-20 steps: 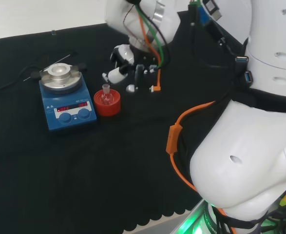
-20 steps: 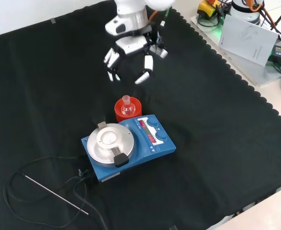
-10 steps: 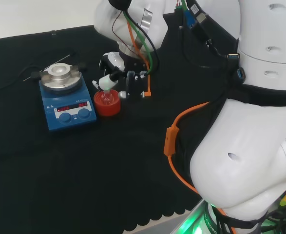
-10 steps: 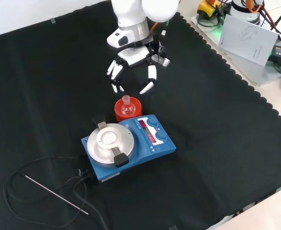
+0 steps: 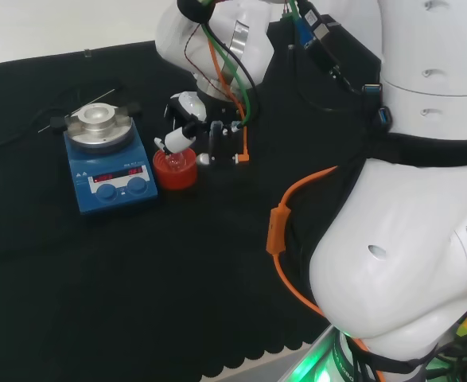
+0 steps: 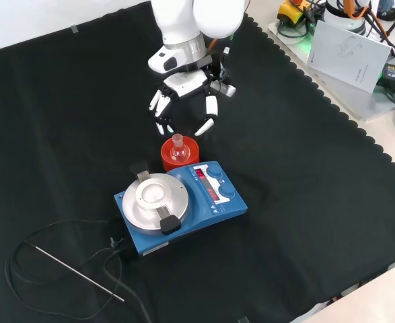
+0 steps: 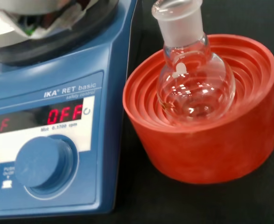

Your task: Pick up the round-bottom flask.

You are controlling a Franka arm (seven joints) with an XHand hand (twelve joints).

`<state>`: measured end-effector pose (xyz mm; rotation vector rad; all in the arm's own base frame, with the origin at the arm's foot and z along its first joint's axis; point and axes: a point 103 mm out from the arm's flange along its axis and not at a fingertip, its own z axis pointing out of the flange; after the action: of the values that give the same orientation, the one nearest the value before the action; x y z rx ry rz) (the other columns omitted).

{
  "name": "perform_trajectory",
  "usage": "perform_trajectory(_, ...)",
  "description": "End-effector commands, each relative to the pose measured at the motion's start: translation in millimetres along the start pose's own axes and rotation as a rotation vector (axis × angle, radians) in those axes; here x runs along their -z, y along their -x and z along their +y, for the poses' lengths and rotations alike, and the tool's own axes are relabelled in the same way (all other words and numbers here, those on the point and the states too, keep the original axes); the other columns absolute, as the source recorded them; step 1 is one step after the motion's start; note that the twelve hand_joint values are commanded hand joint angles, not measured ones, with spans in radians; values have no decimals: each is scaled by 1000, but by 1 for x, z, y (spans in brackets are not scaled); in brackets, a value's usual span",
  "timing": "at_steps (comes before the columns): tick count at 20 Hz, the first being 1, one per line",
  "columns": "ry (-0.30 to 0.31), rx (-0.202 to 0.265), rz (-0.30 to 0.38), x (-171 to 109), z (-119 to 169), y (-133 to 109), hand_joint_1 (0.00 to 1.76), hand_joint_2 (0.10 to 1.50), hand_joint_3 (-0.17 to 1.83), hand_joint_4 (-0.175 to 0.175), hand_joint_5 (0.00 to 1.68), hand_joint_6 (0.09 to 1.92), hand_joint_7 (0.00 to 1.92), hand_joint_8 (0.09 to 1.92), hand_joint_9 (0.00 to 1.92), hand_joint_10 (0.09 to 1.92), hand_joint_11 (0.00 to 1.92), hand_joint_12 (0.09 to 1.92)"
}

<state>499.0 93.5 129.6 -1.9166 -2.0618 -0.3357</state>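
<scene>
Flask (image 6: 177, 151) sits upright in red stand (image 6: 172, 161); we see the hand (image 6: 184, 94) just above, fingers (image 6: 207, 116) spread, gripping nothing, apart from flask.

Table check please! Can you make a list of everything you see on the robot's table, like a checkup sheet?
Surface: black cloth covering the bench.
Job's things: clear round-bottom flask sitting neck-up in a red ribbed stand, apparently empty.
Clutter: blue stirrer plate right beside the stand; a thin metal rod on the cloth.
Hand: the hand hovers just beyond the flask in the front view, fingers relaxed, pointing down, holding nothing.
Cables: a black lead loops from the stirrer plate; an orange cable runs along the arm.
Surroundings: a white sheet of paper beyond the cloth's edge.
</scene>
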Motion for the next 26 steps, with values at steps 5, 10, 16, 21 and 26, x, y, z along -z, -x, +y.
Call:
perform_trajectory(5, -22, -9, -7, -14, 6, 18, 875, 454, 936, -171, 538, 914, 873, 939, 850, 955, 577, 1401)
perform_trajectory(10, -20, 1, -7, -13, 11, 23, 873, 449, 935, -167, 515, 904, 862, 937, 844, 954, 568, 1404)
perform_trajectory(16, -41, 12, -7, -18, 11, 29, 859, 441, 934, -160, 469, 888, 837, 935, 822, 955, 557, 1410)
perform_trajectory(21, -59, 14, -4, -25, 12, 35, 852, 440, 933, -159, 447, 883, 824, 946, 809, 970, 543, 1424)
perform_trajectory(26, -74, 14, -2, -30, 11, 34, 848, 438, 932, -159, 439, 880, 818, 949, 803, 974, 538, 1426)
